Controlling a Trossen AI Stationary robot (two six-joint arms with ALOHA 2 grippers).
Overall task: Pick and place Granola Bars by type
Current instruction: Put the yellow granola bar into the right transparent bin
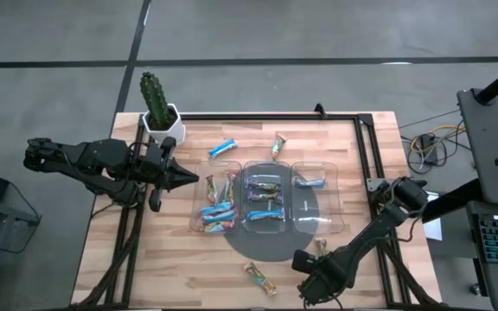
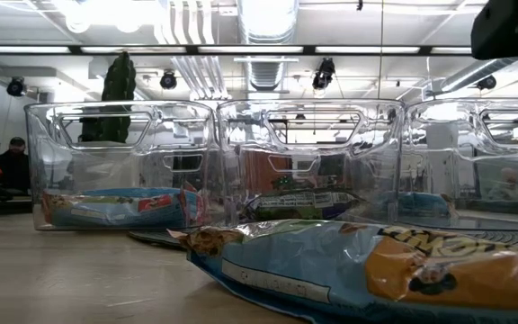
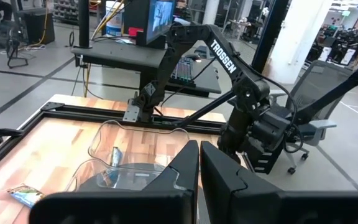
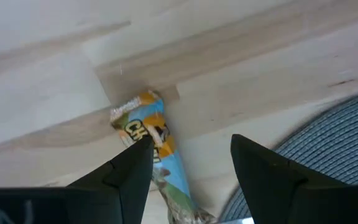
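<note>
1. Sorting is part done: the clear tray in the middle of the table already holds bars in its three compartments, blue ones in the left, darker ones in the middle, one blue bar in the right.
2. Loose granola bars remain on the wood: a blue bar and a gold-ended bar on the far side of the tray, a multicoloured bar near the front edge, and a yellow-and-blue bar under the right arm.
3. The right end effector hangs low over that yellow-and-blue bar with its fingers half open; nothing is gripped yet, and one finger overlaps the bar's edge in the wrist view.
4. To grasp well, it would need to shift sideways until the bar's narrow width sits between both fingers, then descend to the table and close across the middle of the wrapper, not its crimped end.
5. The grey mat edge lies just beside; a finger could catch on it.
6. The left end effector is closed, empty, waiting left of the tray beside the cactus pot.
</note>
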